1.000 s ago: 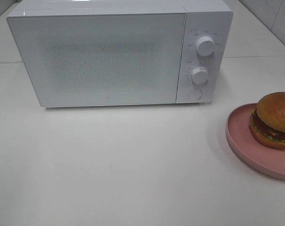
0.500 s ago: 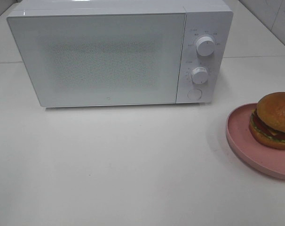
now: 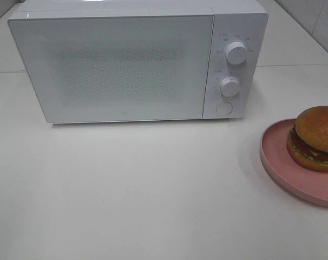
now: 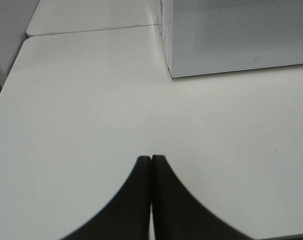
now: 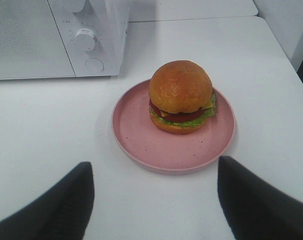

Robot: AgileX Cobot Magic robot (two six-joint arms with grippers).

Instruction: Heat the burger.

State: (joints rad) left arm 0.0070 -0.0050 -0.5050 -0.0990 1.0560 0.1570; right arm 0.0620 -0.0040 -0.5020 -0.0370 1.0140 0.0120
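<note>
The burger, with a glossy brown bun, lettuce, tomato and cheese, sits on a pink plate on the table's right side. A white microwave with its door closed stands at the back. In the right wrist view my right gripper is open, its dark fingers spread wide on the near side of the plate, touching nothing. In the left wrist view my left gripper is shut and empty over bare table, off the microwave's left front corner. Neither gripper shows in the exterior view.
The microwave's panel carries two knobs and a round button. A seam runs between two tables at the back left. The table edge lies well right of the plate.
</note>
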